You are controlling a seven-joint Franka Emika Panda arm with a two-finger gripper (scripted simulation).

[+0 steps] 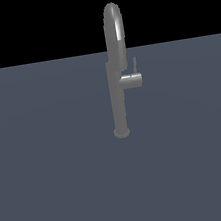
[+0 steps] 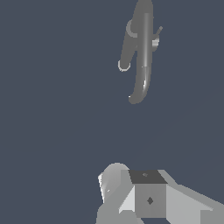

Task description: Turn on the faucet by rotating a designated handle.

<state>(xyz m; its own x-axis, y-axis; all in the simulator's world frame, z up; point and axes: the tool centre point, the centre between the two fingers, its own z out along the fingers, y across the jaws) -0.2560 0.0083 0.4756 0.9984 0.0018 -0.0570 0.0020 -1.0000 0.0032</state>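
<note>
The faucet [image 1: 117, 96] stands upright on the grey worktop [image 1: 50, 167], well ahead of the hand [image 2: 146, 199] and apart from it. Its handle [image 1: 135, 66], a thin lever, rises from a stubby side cylinder [image 1: 132, 80]. No writing shows anywhere. Whether the hand is wide or narrow cannot be told.

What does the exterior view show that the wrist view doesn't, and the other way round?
Only the exterior view shows the faucet standing upright from the side: its column, its base flange on the grey floor, the black background above, and no robot at all. Only the wrist view shows part of the robot, the gripper at the picture's edge, well apart from the faucet; whether it is open I cannot tell. Both views show the faucet, its arched spout and the thin handle on its side cylinder.
</note>
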